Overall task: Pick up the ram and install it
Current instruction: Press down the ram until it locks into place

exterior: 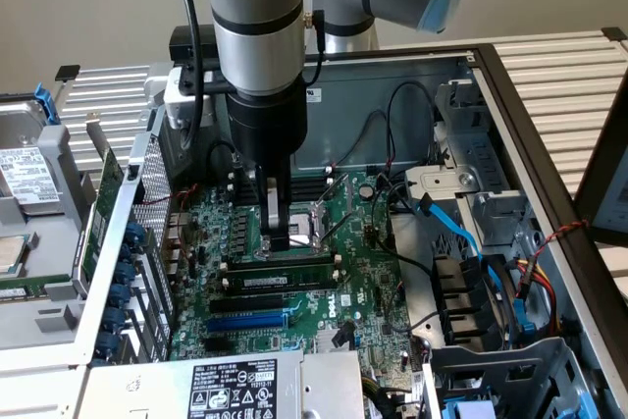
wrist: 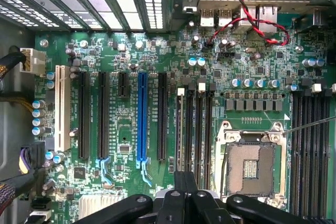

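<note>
Inside the open computer case point(exterior: 510, 95), your robot arm point(exterior: 257, 46) reaches straight down over the green motherboard point(exterior: 363, 282).

The job looks to be at its installing step. The ram point(exterior: 285, 274) is no longer waiting to be lifted. It stands on edge in one of the black memory slots, its white label facing the exterior camera. It lies between the empty processor socket point(exterior: 316, 221) and the blue slot point(exterior: 245, 321), and runs parallel to that slot.

Your gripper point(exterior: 280, 239) is closed with the fingers pinched together and nothing held between them. Its tips sit at the stick's top edge, about midway along it. From here you cannot tell whether they press on it or hover just above. In the wrist view, the closed fingers point(wrist: 184, 190) hang over the row of memory slots beside the socket.

Whether the stick is fully home is also unclear, since the end latches are too small to read. By my judgement, any further push calls for straight, even pressure along the top edge. A tilted stick could bind in the slot, and the socket close beside it must not be touched.
</note>
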